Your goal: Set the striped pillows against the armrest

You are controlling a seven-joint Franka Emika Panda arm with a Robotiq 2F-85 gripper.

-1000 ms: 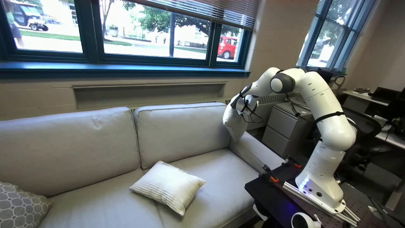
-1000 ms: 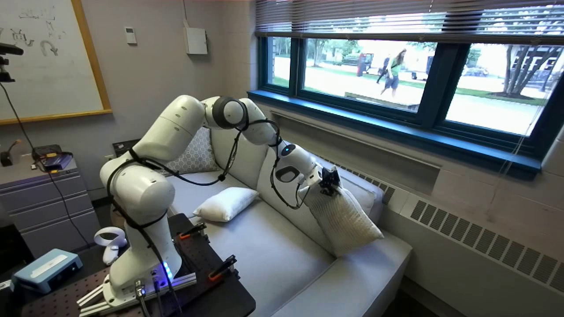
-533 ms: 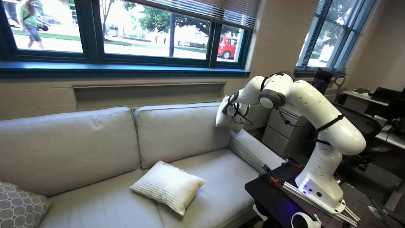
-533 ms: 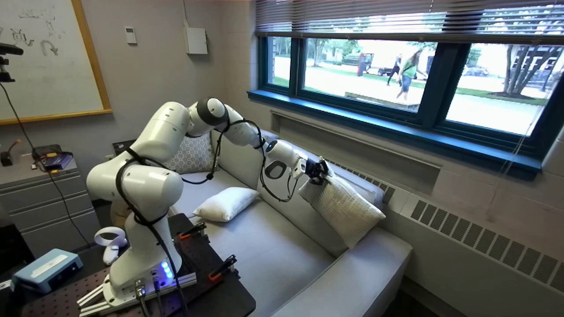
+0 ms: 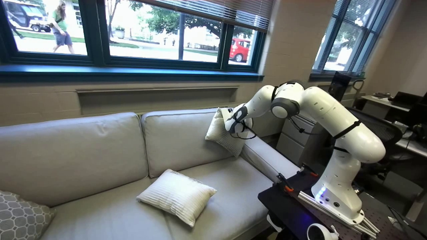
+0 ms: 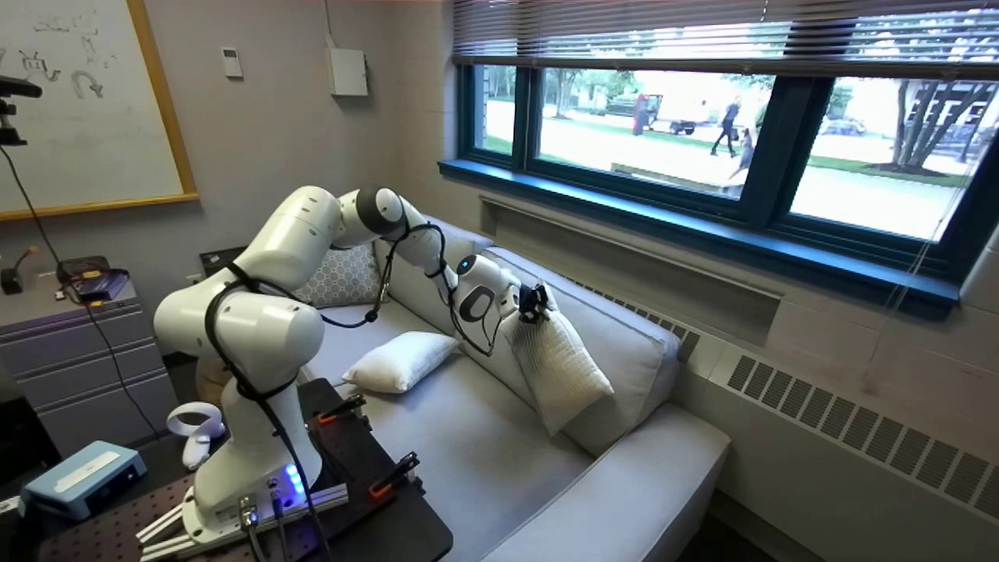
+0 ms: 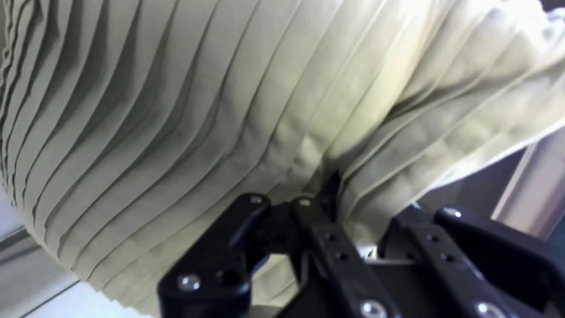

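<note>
Gripper [image 6: 535, 304] pinches the held pillow [image 6: 558, 371] by its upper end; in the wrist view ribbed cloth bunches into a fold between the jaws, tips buried. Held pillow hangs tilted in front of the back cushion [image 6: 624, 351], near the armrest [image 6: 655, 460] but not set against it: in an exterior view a strip of back cushion shows between the two. Can't tell if its low corner touches the seat [image 5: 240, 186]. Loose pillow [image 5: 176, 196], also striped, lies on the seat, well apart from the armrest. Reads as first placement, neither pillow done.

Risks, my guess. Early release: the held pillow is tilted and gripped at one end only, so it likely slumps down the back cushion or flops flat on the seat, short of the armrest. Sideways or downward push: soft filling probably buckles at the pinch instead of sliding over; a corner may also ride up on top of the armrest. Release itself: cloth folded round the tips may cling as the jaws part, so a fast retreat could drag it away again. Going too far back likely jams the gripper into the back cushion. Loose pillow next: shoved in hard, it could topple whatever leans there. Safer: lower until the bottom edge bears on the seat, nudge to the armrest, part the jaws slowly.
</note>
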